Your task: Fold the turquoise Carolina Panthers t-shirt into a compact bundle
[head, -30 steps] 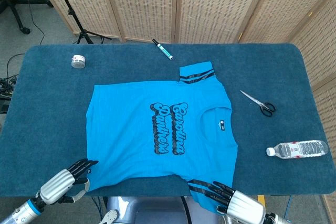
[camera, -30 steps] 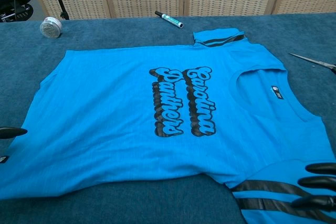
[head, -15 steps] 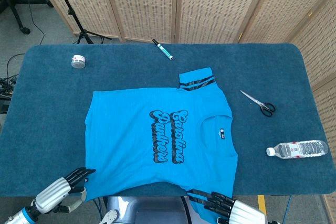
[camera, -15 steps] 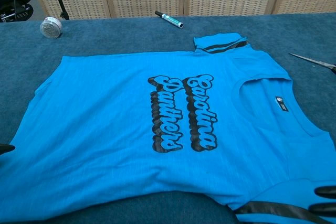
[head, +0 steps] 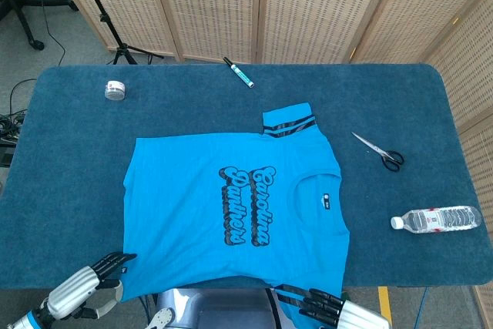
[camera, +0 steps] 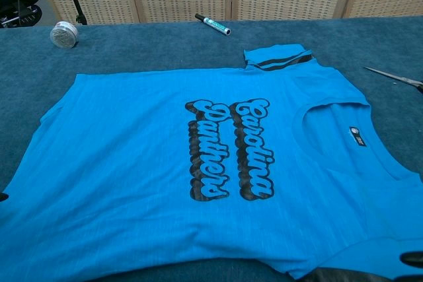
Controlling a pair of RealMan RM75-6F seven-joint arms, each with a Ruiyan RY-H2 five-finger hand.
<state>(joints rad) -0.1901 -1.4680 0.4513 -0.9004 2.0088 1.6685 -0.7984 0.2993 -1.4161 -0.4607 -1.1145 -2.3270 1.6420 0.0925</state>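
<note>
A turquoise t-shirt (head: 231,209) lies flat and face up on a blue table (head: 69,152), its long axis running left to right: hem toward the robot's left, collar toward its right, with the near edge hanging slightly over the table's front rim. No fold is made yet.

The left hand (head: 81,289) sits at the near hem corner, dark fingertips (head: 119,258) touching or pinching the cloth there. The right hand (head: 339,313) sits at the near striped sleeve (head: 289,294), its fingers laid on or over it. Whether either hand truly grips the fabric cannot be told, as both are low at the frame edge. Each is about equally close to its corner, and both point away from the robot across the shirt, so a fold would likely carry the near edge toward the far one.
</note>
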